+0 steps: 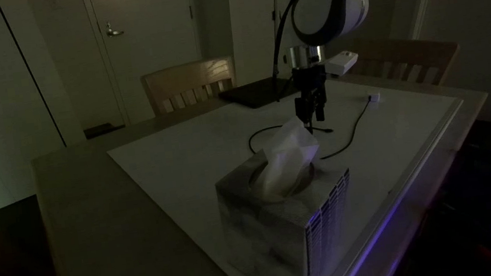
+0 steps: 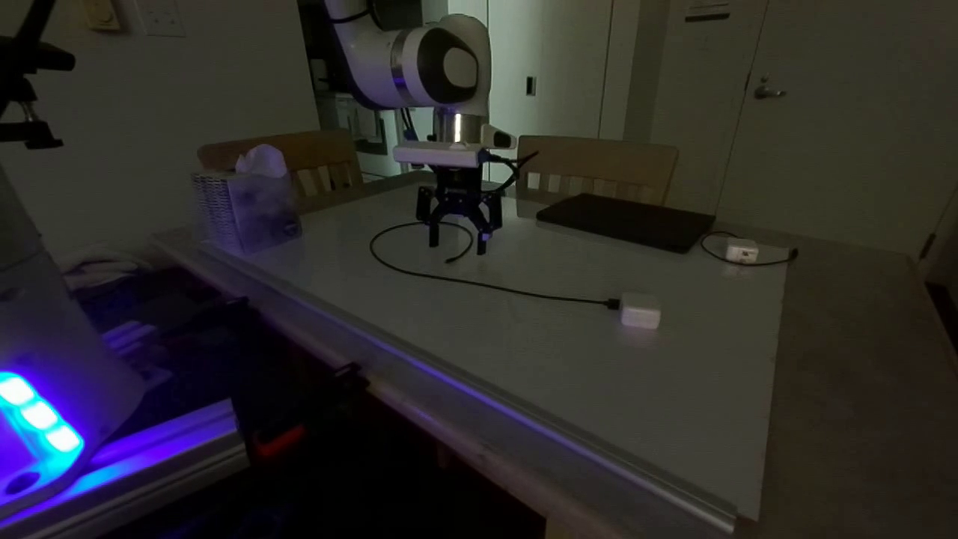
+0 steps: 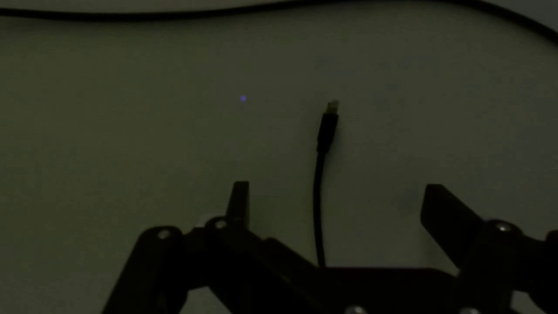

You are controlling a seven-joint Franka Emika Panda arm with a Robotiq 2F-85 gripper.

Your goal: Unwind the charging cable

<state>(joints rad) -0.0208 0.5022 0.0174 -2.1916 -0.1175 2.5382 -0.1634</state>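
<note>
The black charging cable (image 1: 353,134) lies on the white board, plugged into a white charger block (image 1: 374,97). In an exterior view the cable (image 2: 509,287) runs from the charger block (image 2: 641,311) to a wide open loop under my gripper (image 2: 458,247). In the wrist view the cable's free connector (image 3: 328,131) lies flat, ahead of the fingertips. The cable just behind it (image 3: 318,196) passes between the two spread fingers of my gripper (image 3: 337,185), touching neither. My gripper (image 1: 311,118) is open and empty, low over the board. The tissue box hides part of the loop in an exterior view.
A tissue box (image 1: 262,234) stands on the board (image 1: 169,166), also seen in an exterior view (image 2: 266,213). A black flat laptop-like slab (image 2: 629,220) lies at the back. A second white charger (image 2: 741,251) with a dark cable lies beside it. Chairs surround the table.
</note>
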